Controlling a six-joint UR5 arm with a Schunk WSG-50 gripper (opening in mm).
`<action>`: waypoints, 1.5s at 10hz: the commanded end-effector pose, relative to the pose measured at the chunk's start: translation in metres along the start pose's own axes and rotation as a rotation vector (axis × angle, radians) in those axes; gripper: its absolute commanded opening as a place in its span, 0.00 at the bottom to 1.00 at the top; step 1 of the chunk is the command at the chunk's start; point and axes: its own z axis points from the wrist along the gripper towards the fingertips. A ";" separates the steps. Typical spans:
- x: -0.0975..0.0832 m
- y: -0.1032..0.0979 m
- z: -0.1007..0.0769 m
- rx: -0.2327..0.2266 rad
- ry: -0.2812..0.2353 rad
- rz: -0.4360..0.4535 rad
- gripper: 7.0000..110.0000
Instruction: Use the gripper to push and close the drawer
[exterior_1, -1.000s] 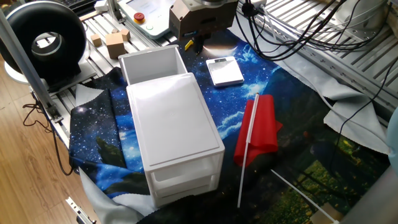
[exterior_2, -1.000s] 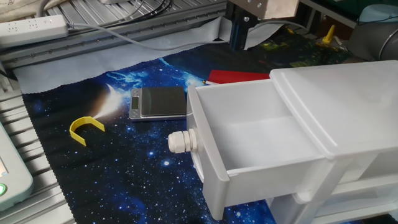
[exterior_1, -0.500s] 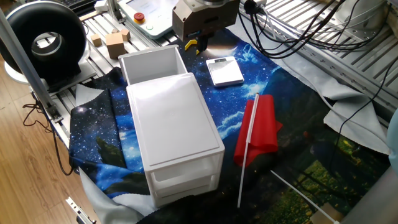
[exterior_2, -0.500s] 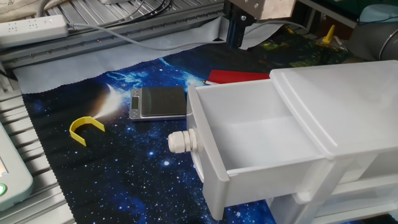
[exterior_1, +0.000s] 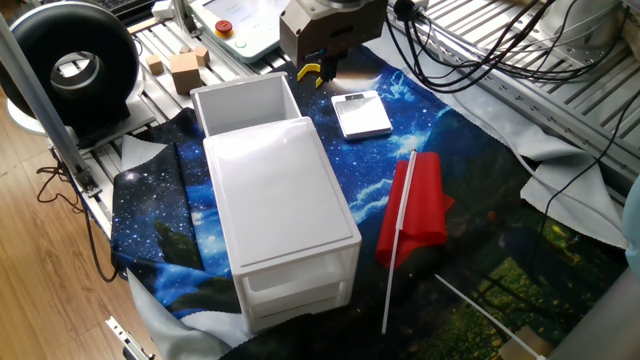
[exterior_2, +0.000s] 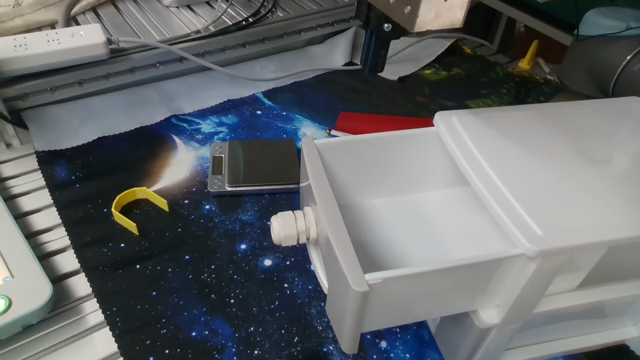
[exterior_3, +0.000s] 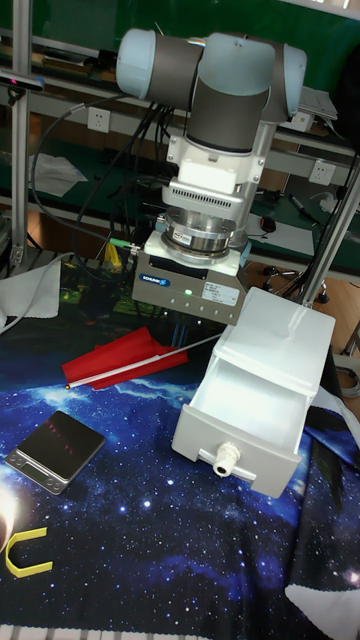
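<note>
The drawer (exterior_1: 243, 104) (exterior_2: 412, 222) (exterior_3: 257, 408) is the top white bin of the white plastic cabinet (exterior_1: 282, 205). It stands pulled out and empty, with a round white knob (exterior_2: 292, 228) on its front. My gripper (exterior_1: 324, 70) (exterior_2: 375, 48) (exterior_3: 172, 322) hangs over the table beyond the drawer's front and to one side, clear of it. Its short dark fingers look pressed together with nothing between them. The lower drawer (exterior_1: 298, 285) is pushed in.
A small flat scale (exterior_1: 361, 114) (exterior_2: 256, 165) lies on the starry cloth by the drawer front. A red cloth on a white stick (exterior_1: 414, 206) (exterior_3: 118, 362) lies beside the cabinet. There is a yellow clip (exterior_2: 137, 207), wooden blocks (exterior_1: 186, 70) and cables at the back.
The gripper has shifted slightly. The drawer and the other things have not moved.
</note>
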 end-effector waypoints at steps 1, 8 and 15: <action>0.000 0.004 -0.001 -0.017 0.000 0.011 0.00; 0.003 0.012 -0.002 -0.050 0.013 0.023 0.00; 0.007 0.011 -0.002 -0.047 0.030 -0.010 0.00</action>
